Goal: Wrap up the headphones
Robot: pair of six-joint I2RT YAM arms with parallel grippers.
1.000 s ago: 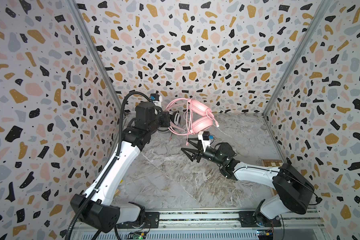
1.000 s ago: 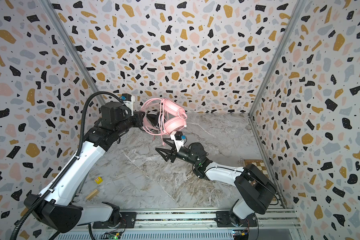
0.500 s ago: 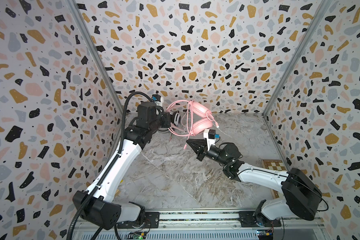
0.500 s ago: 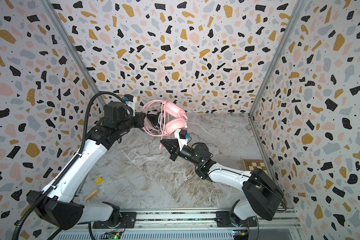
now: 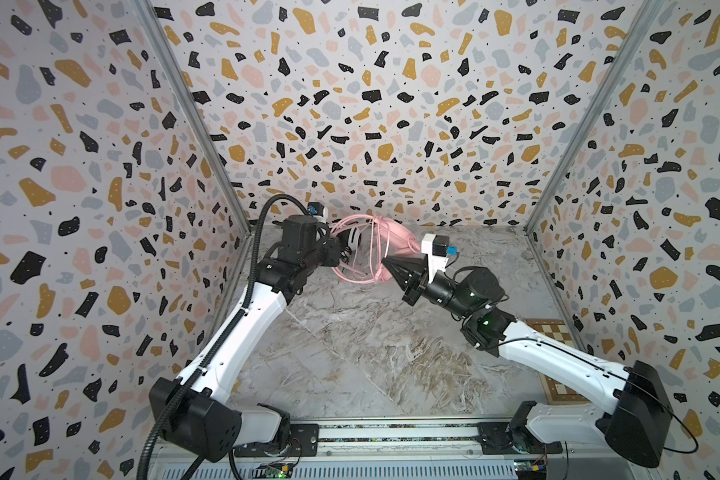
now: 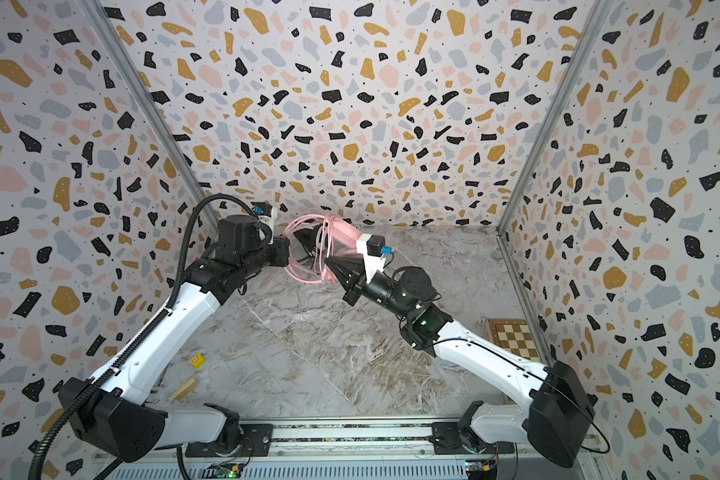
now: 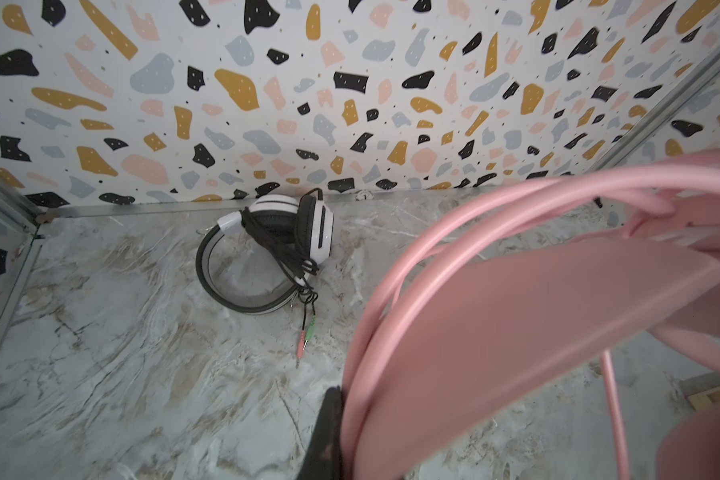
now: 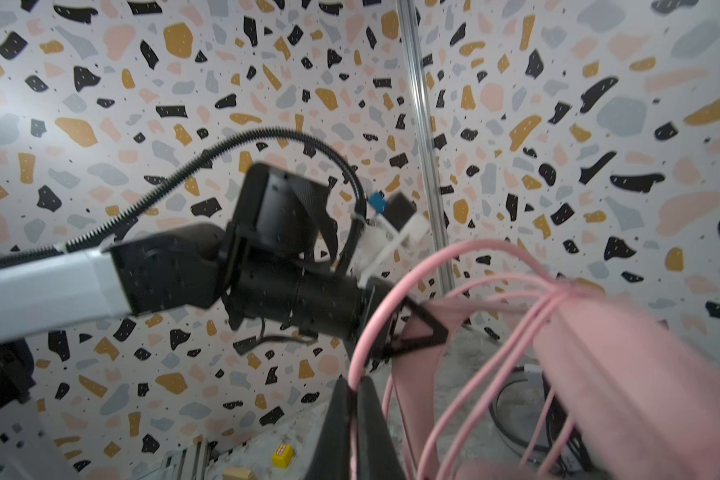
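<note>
Marble table (image 5: 350, 353): I see my left gripper (image 8: 433, 330) clamped on pink headset (image 7: 516, 332), right gripper (image 8: 353, 395) pinching its cable (image 7: 364, 332); white headset (image 7: 267, 249) lies near wall (image 7: 350, 104).

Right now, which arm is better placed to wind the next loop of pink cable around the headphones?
Probably right: the right gripper is shut on the pink cable; the left gripper holds the pink headphones up.

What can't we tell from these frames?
Top views: white headset mostly behind the pink headset.
Right wrist view: pink headset blurred, cut off by the frame edge.
Plug end of the pink cable: in no view.
</note>
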